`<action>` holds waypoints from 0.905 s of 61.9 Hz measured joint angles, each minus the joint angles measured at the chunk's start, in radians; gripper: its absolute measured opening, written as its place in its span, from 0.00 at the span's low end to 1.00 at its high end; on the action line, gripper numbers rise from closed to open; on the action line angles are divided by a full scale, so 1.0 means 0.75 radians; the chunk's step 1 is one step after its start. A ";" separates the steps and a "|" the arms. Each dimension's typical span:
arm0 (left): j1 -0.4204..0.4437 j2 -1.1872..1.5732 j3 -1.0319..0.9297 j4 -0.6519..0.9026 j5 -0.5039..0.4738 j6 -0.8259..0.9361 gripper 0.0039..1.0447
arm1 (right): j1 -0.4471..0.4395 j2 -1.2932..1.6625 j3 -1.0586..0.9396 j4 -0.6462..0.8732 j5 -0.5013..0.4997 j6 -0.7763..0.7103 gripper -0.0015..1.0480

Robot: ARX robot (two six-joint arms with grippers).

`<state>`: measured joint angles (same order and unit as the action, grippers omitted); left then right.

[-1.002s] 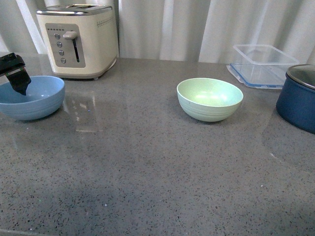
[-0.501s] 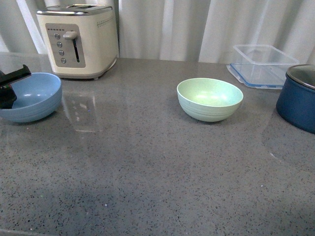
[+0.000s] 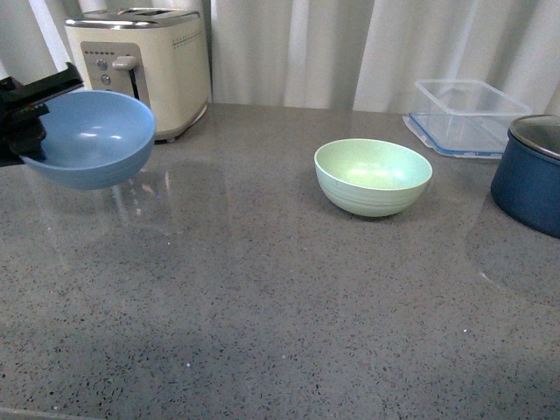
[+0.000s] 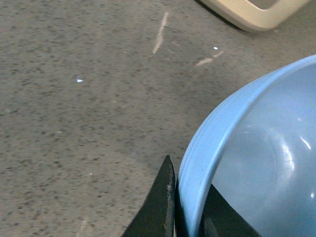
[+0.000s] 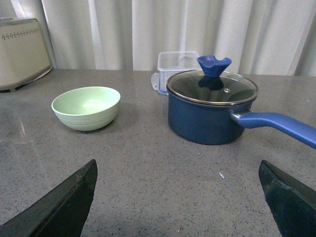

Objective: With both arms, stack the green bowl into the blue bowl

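The blue bowl (image 3: 92, 138) hangs tilted above the counter at the far left, in front of the toaster. My left gripper (image 3: 31, 122) is shut on its near-left rim; in the left wrist view (image 4: 185, 207) one finger is outside and one inside the blue bowl's wall (image 4: 247, 148). The green bowl (image 3: 373, 176) stands upright on the counter at centre right; it also shows in the right wrist view (image 5: 86, 107). My right gripper (image 5: 180, 197) is open and empty, low over the counter, short of the green bowl, and is out of the front view.
A cream toaster (image 3: 144, 70) stands at the back left. A clear plastic container (image 3: 468, 114) is at the back right. A dark navy pot (image 5: 212, 111) with a glass lid and long handle stands right of the green bowl. The counter (image 3: 262, 306) is grey speckled stone.
My left gripper has closed on the blue bowl's rim and lifted it off the counter, up and to the right, tilting it. The green bowl has not moved.
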<state>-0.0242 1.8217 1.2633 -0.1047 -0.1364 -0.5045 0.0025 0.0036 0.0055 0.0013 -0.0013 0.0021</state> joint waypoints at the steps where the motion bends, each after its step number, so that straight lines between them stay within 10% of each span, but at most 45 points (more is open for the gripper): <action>1: -0.014 0.005 0.010 -0.002 -0.001 0.002 0.04 | 0.000 0.000 0.000 0.000 0.000 0.001 0.90; 56: -0.310 0.363 0.385 -0.146 -0.024 0.003 0.04 | 0.000 0.000 0.000 0.000 0.000 0.000 0.90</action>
<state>-0.2569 2.0937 1.5520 -0.2142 -0.1547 -0.5022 0.0025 0.0036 0.0055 0.0013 -0.0013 0.0021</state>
